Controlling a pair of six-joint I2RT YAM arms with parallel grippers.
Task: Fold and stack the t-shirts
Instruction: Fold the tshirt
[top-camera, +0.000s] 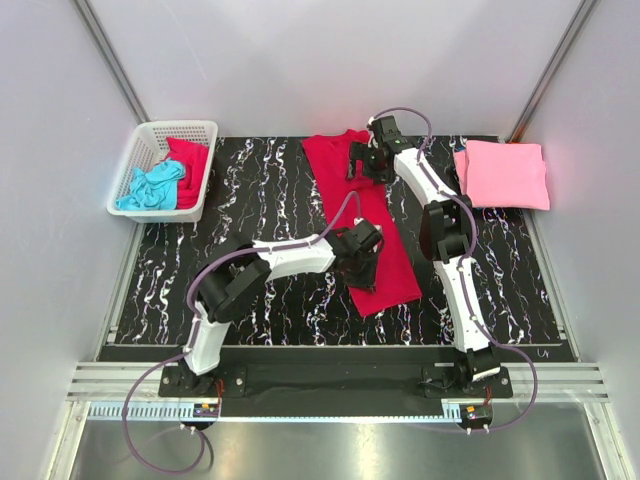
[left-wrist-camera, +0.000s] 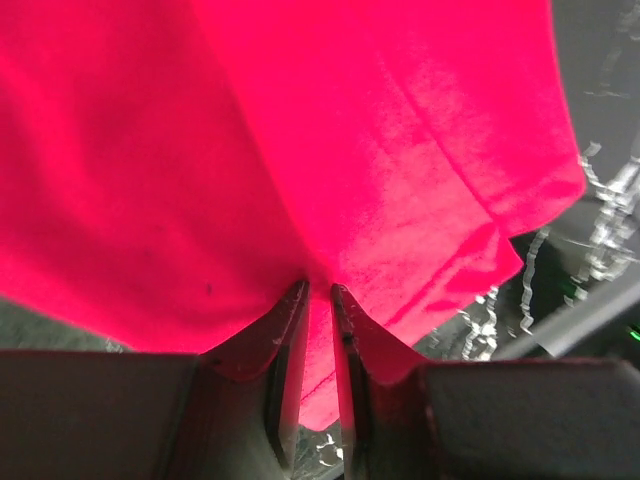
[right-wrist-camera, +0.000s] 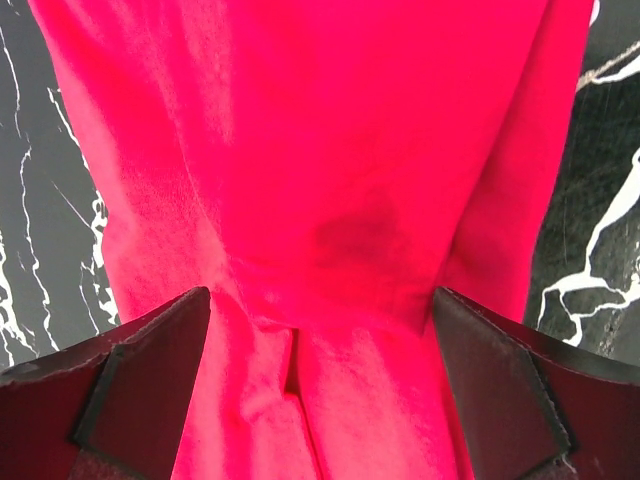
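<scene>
Top external view: a black table (top-camera: 260, 190), glossy with white veins, carries a red shirt (top-camera: 335, 175) folded into a long soft strip that runs from the far edge toward the near right. The left arm (top-camera: 270, 262) rises from its base, bends at the elbow and reaches right, with its wrist over the strip's near end. The left gripper (left-wrist-camera: 318, 292) is nearly closed, pinching a fold of the red cloth between its dark fingers. The right arm (top-camera: 445, 230) stretches far forward, its wrist turned left over the strip's far end. The right gripper (right-wrist-camera: 320, 295) stands wide open, fingers (right-wrist-camera: 150, 380) on either side of the cloth, holding nothing. A pink shirt (top-camera: 500, 175) lies folded square at the far right. A white lattice basket (top-camera: 128, 185) at the far left corner holds a crumpled turquoise shirt (top-camera: 150, 188) and a second red shirt (top-camera: 190, 160)
</scene>
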